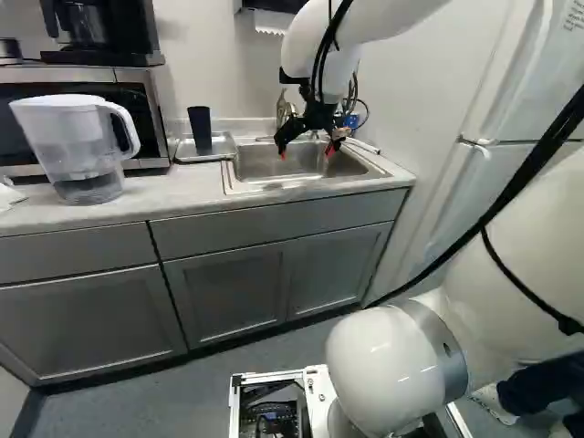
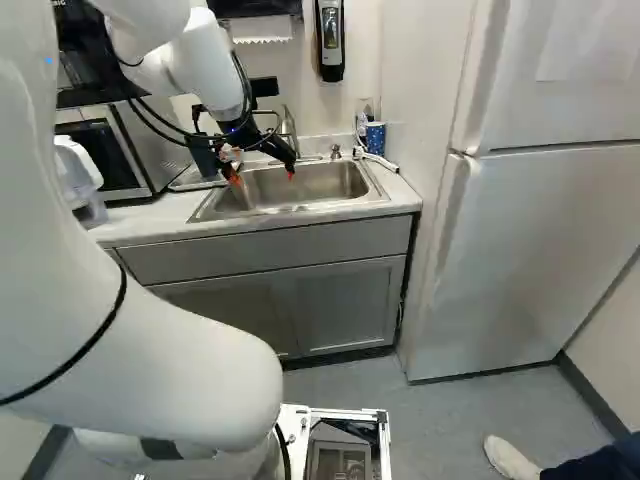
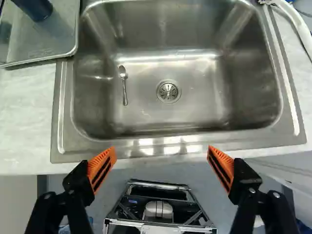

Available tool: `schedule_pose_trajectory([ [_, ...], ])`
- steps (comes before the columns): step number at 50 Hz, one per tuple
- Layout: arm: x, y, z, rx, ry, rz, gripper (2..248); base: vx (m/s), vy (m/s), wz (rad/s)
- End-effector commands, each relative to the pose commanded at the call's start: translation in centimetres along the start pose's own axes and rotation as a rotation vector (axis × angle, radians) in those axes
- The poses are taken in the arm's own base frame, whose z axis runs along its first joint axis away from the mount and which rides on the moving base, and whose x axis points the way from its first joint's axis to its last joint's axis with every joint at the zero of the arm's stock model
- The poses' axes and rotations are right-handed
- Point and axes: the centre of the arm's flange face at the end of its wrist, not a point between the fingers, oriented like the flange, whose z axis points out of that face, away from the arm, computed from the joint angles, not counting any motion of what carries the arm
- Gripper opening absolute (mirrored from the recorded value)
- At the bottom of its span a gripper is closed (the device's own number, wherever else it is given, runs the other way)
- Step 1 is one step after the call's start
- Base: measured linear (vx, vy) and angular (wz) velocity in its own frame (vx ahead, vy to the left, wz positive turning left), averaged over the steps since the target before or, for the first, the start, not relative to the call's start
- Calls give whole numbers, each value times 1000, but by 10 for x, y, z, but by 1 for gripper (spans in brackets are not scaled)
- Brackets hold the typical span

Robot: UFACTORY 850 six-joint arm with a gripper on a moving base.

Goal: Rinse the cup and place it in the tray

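Left to right, by the left base view. One clear pitcher (image 1: pixel 78 137), white-handled, upright on the counter (image 1: pixel 146 196). One microwave (image 1: pixel 139 99) behind it, a black coffee maker (image 1: pixel 99 32) on top. One dark cup (image 1: pixel 200 130), upright in the metal tray (image 1: pixel 220 151), left of the sink. One steel sink (image 1: pixel 259 182); within, a spoon (image 3: pixel 124 87) lying beside the drain (image 3: pixel 168 91). One faucet (image 2: pixel 290 125) at the sink's back. One gripper (image 1: pixel 307 153), mine, above the sink area, well apart from the cup; my two fingers, orange-padded, stand spread wide. One blue patterned container (image 2: pixel 375 137), near the sink's back right corner. One white refrigerator (image 2: pixel 540 210), farthest right.
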Motion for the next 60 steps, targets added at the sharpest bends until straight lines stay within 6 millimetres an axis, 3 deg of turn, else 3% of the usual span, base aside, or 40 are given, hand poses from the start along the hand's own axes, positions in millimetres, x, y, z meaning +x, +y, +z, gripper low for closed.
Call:
schedule_pose_trajectory([
  [60, 0, 0, 0, 0, 0, 0, 247, -139, 16, 102],
])
